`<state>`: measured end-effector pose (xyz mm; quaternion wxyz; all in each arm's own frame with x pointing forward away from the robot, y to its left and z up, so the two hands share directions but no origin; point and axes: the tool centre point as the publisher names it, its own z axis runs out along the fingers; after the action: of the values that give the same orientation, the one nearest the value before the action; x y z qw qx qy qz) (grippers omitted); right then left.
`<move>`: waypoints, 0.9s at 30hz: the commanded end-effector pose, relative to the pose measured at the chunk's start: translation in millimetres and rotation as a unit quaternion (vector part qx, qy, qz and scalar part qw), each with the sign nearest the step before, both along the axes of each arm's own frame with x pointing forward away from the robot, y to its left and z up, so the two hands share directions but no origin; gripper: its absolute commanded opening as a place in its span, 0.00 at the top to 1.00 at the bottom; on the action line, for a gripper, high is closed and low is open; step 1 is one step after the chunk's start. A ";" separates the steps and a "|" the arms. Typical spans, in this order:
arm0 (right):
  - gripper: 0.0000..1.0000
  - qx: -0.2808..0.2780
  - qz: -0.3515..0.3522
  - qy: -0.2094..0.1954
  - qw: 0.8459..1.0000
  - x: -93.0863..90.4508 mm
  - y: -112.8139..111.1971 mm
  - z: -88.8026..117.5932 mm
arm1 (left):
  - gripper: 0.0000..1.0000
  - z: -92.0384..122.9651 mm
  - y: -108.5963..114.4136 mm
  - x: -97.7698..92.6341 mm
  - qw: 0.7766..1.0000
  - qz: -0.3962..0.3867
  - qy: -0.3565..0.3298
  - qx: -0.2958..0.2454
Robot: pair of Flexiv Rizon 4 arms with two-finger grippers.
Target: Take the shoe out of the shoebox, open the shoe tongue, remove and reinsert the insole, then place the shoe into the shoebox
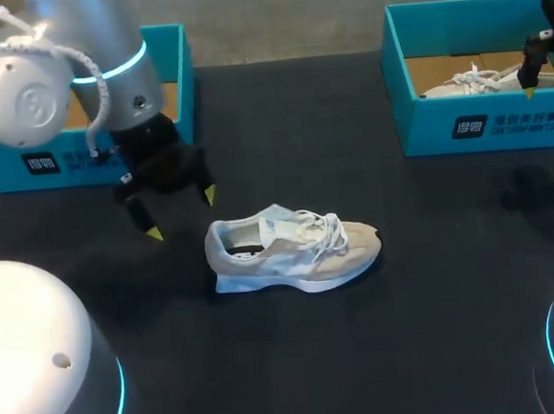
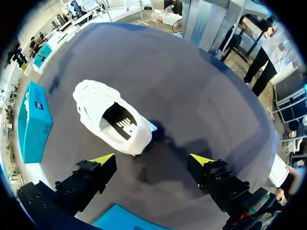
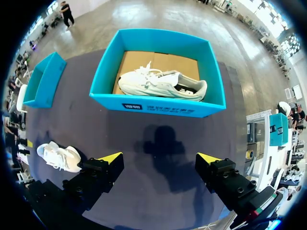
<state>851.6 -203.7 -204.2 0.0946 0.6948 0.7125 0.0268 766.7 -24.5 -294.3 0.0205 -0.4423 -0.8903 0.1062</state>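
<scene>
Hovering over the black table (image 1: 365, 353), my left gripper (image 2: 152, 159) has its two yellow-tipped fingers spread wide with nothing between them. Just ahead of it, nearer one finger, the pale sneaker (image 2: 112, 122) stands upright on its sole. Its heel end is closest to the gripper, its toe points away, and the dark insole shows through the opening. The fingers are near it but not touching. Behind my left arm sits the teal left shoebox (image 1: 175, 71). My right gripper (image 3: 159, 157) is likewise spread apart and holds nothing, near the teal right shoebox (image 3: 158, 106), where a second sneaker (image 3: 160, 84) lies on the cardboard floor. The boxes stand well apart, and the pale sneaker on the table is between them, nearer the left one.
</scene>
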 end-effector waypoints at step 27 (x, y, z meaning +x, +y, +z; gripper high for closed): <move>0.00 -0.001 -0.001 -0.001 1.000 -0.8 0.1 -0.7 | 0.00 -6.2 31.9 -11.0 0.957 0.237 0.079 -0.145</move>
<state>851.6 -203.7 -204.2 0.0946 0.6948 0.7125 0.0268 762.4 -6.9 -297.0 0.0287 -0.2607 -0.9410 0.2139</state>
